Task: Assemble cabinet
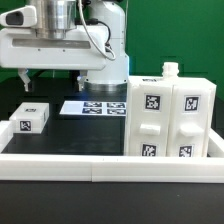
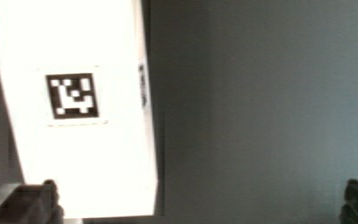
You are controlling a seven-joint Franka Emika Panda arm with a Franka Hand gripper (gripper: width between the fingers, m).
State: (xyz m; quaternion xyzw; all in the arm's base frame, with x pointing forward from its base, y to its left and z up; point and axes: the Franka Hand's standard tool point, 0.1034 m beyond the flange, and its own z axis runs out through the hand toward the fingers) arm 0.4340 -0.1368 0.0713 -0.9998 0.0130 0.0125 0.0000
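Jaws spread wide, gripping nothing; gripper (image 2: 197, 198) over 1 tagged white panel (image 2: 78, 150) (ends cut off).

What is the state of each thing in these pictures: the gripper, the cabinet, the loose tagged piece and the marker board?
gripper: open, holding nothing.
cabinet: standing upright, not gripped.
loose tagged piece: lying free, apart from the cabinet, not gripped.
marker board: lying flat.
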